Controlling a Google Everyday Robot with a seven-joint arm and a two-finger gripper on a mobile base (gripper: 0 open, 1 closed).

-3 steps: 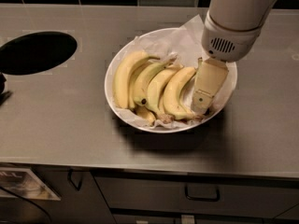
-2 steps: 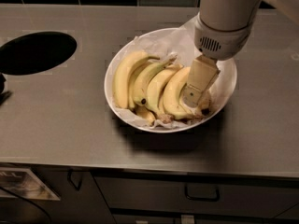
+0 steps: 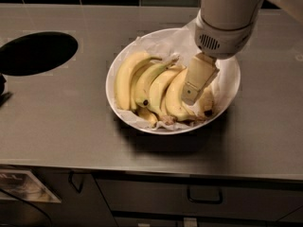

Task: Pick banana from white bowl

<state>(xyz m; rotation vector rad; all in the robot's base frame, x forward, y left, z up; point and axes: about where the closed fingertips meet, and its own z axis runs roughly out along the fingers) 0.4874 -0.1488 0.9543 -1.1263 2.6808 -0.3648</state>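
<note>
At the far left a black oval opening [image 3: 38, 53] is cut into the steel bench [image 3: 61, 122]. It lies well apart from the work, so it plays no part in the pick.

Right of it, near the middle of the bench, stands the white bowl [image 3: 110, 82]. Its crinkled paper lining [image 3: 165, 41] rises above the far rim, presumably to cushion the fruit and keep it off the glaze. A bunch of long curved bananas [image 3: 142, 82] fills the left and middle of the bowl. They lean on one another with their stems gathered toward the far side, which leaves only the right side free for a single fruit.

The gripper [image 3: 190, 97] hovers above the bowl on that side, pitched at a slant. Its tip is above the rightmost banana of the bunch, with the pale cylindrical wrist [image 3: 227, 18] above it. The tilt seems meant to slip it into the narrow gap between the bunch and the bowl wall. From this angle I cannot tell whether the gripper is open or closed.

The banana [image 3: 206, 102], short with a dark tip, lies just right of the gripper's tip against the bowl's right wall, on the paper. Most of it is hidden behind the gripper, so whether contact has already been made is uncertain. By this judgement the grasp is not yet secured, and the neighbouring bunch is the likeliest thing to be snagged.
</note>
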